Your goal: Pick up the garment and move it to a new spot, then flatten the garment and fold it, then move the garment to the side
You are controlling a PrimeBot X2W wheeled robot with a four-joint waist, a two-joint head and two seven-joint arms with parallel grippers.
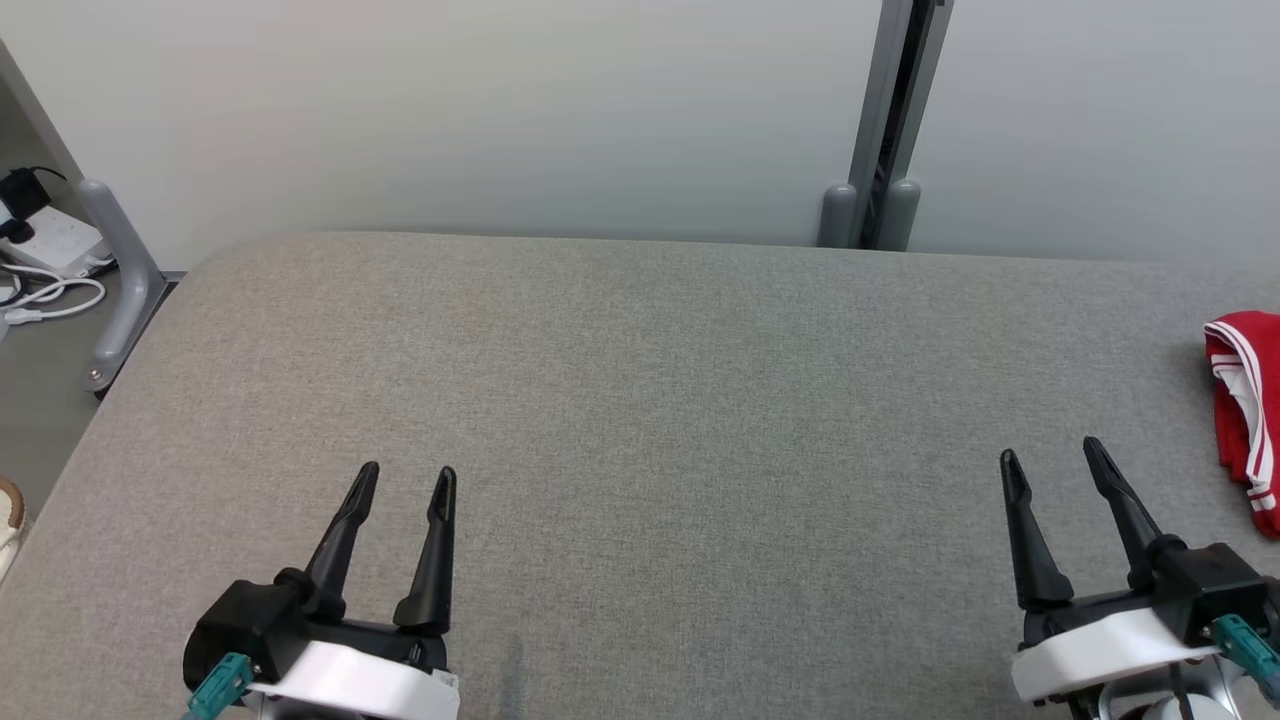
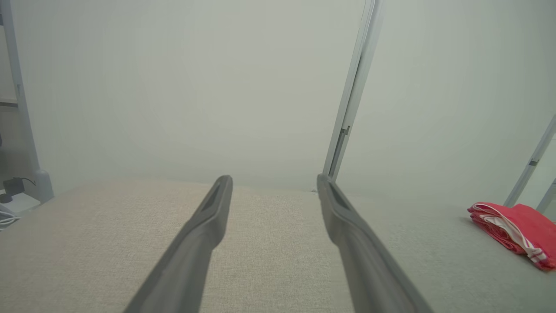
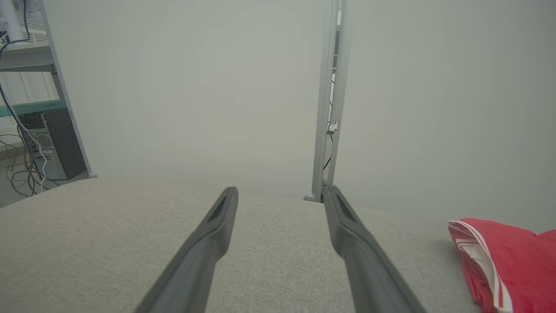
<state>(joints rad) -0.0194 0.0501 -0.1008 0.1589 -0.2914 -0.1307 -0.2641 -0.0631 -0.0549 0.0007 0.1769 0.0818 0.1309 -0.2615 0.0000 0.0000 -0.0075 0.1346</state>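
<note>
- Lying folded at the far right edge of the grey fabric-covered table [image 1: 640, 380], the red garment [image 1: 1245, 400] with white stripes is partly cut off by the head view's border
- Left gripper [image 1: 408, 472] is at the near left of the table, its two dark fingers spread wide apart with nothing between them
- Right gripper [image 1: 1050, 450] is at the near right, jaws likewise wide open and empty, fingers pointing toward the far edge
- The garment lies near the right gripper, on its right, apart from it and untouched; it is well apart from the left gripper
- In the left wrist view the garment shows as a red folded stack on the table, off to the right of the fingers; in the right wrist view it sits at the lower right corner, with white trim along its edge
- Bare table cloth stretches between the two grippers
- Behind the table stands a pale wall with a grey upright post [image 1: 880, 120]; on the floor at the far left lie a white power strip [image 1: 55, 240] and white cables [image 1: 55, 298]
</note>
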